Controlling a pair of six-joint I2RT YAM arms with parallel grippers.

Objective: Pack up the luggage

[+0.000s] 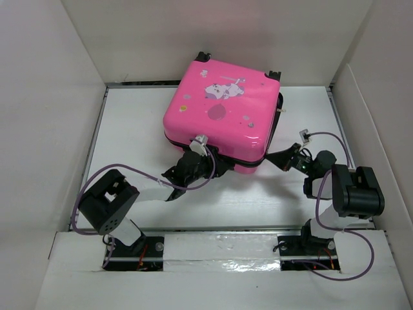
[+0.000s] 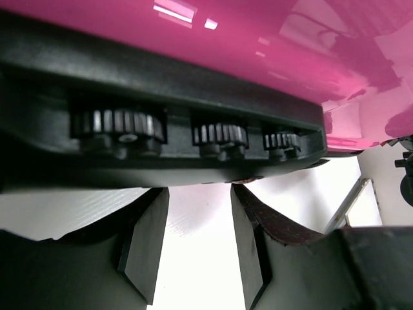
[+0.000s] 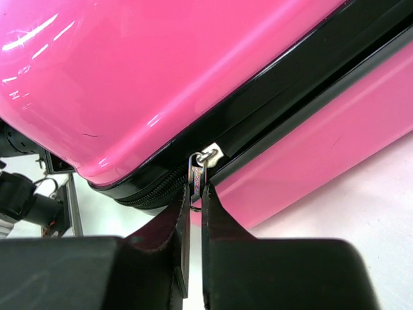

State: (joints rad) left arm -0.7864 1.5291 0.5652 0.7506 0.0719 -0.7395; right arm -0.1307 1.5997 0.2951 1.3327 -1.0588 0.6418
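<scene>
Right wrist, right pincer (image 3: 195, 195) clamped on zipper pull (image 3: 197, 169), left wrist, left pincer (image 2: 199, 197) apart under luggage (image 2: 245, 45) dials (image 2: 219, 134)

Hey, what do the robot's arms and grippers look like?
The left arm and right arm have white links between blocky black joint housings, with lilac cables looping alongside. The left gripper and right gripper each carry two flat, tapered black fingers.

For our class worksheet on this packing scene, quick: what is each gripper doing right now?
Left gripper: open, holding nothing.
Right gripper: fingers shut on the zipper pull of the luggage.
</scene>
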